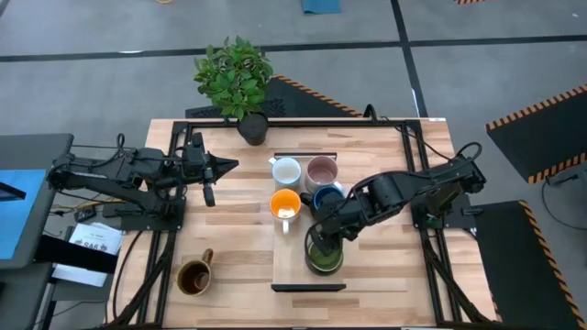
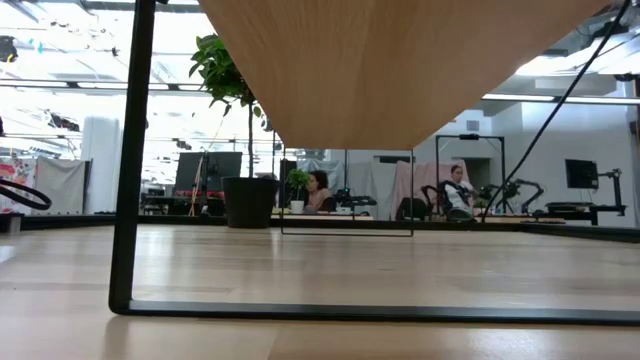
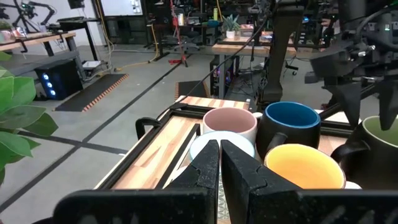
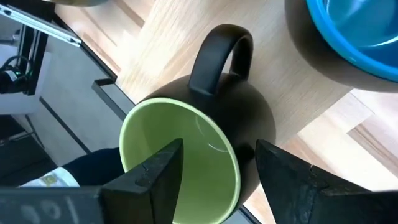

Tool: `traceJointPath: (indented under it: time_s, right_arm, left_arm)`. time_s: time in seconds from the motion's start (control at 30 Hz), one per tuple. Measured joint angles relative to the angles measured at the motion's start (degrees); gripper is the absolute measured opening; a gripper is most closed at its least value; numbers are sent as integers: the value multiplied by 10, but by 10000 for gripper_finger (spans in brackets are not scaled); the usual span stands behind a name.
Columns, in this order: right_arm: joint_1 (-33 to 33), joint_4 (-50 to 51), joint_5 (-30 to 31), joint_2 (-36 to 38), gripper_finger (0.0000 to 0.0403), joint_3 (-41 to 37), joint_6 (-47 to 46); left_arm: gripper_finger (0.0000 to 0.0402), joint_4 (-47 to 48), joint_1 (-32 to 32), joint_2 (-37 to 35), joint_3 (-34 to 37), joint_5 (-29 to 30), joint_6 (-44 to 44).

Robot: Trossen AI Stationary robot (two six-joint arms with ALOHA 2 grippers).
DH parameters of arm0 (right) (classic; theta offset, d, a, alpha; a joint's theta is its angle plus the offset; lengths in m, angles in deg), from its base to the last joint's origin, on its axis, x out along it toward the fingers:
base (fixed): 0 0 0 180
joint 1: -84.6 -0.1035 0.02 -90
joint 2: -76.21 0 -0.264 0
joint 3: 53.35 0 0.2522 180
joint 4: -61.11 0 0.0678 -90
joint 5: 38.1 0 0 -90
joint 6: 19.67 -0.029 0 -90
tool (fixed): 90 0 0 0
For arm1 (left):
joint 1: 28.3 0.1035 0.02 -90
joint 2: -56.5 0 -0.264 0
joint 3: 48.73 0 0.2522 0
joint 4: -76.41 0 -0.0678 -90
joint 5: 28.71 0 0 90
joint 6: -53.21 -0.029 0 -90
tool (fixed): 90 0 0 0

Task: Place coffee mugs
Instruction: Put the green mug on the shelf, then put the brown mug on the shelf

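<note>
Five mugs grouped, one left out.

We see white (image 1: 286, 170), pink (image 1: 322, 170), blue (image 1: 327, 197) and orange (image 1: 285, 204) mugs clustered mid-table; right gripper (image 1: 323, 240) straddles the green mug's (image 1: 324, 257) rim, fingers spread, one inside. Brown mug (image 1: 193, 276) sits well apart. Left gripper (image 1: 220, 166) waits clenched, holding nothing.

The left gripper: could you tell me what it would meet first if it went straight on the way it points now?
Probably nothing on the table: the shut left gripper points over the white mug; the orange mug sits just beside that line.
</note>
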Motion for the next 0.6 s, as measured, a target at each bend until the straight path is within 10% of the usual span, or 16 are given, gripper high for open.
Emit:
traceJointPath:
  time_s: [0.6]
  right_arm:
    - [4, 102, 138, 86, 225, 0, 99]
  left_arm:
    - [0, 5, 0, 0, 0, -42, 70]
